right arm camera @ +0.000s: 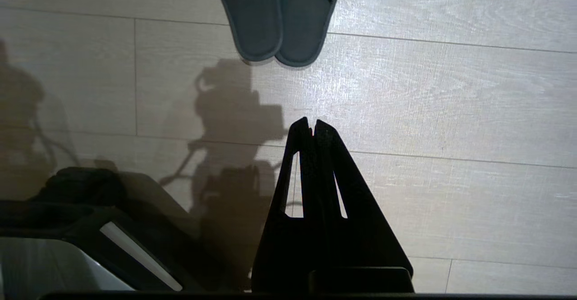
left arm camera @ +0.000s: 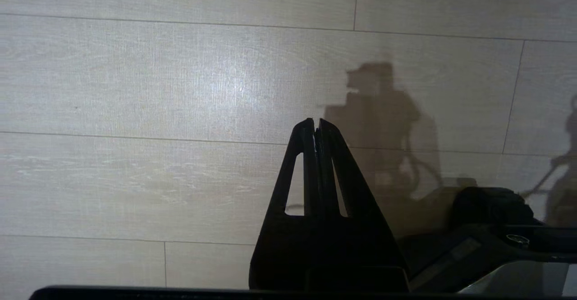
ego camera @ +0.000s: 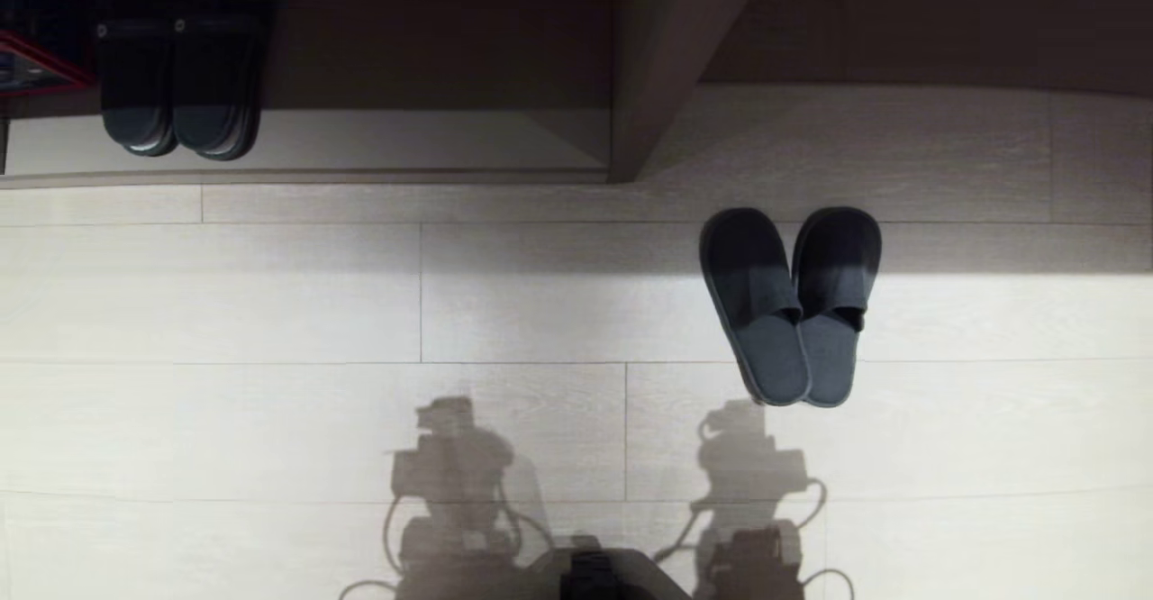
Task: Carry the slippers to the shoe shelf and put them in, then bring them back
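Ahead of right gripper (right arm camera: 313,126), slippers (right arm camera: 279,16), heels touching

slippers (right arm camera: 279,16) toes cropped in right wrist view, shelved sandals' (ego camera: 178,86) backs shadowed

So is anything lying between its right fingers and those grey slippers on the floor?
Nothing visible: only bare pale wood-look floor lies between the shut right fingers and the dark grey-blue fabric slippers.
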